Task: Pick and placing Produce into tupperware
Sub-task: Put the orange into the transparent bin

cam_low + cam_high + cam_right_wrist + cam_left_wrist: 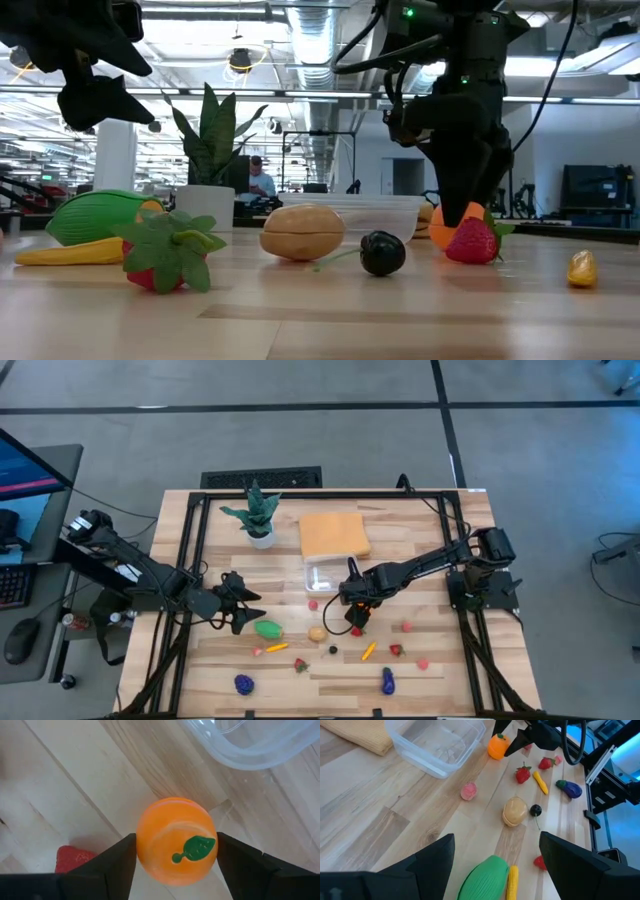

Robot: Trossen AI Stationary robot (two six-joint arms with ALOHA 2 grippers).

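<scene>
High view: right gripper (356,618) sits just below the clear tupperware (325,577); left gripper (243,603) hovers open near the green produce (268,628). Right wrist view: fingers (112,867) straddle the toy orange (176,840) beside the tupperware (250,742), unclear whether they're touching it.

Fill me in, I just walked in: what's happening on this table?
The right gripper is closing around a toy orange on the table beside the clear container, which looks empty. The left gripper hovers open over the green toy vegetable. The other toy produce lies scattered on the table.
</scene>
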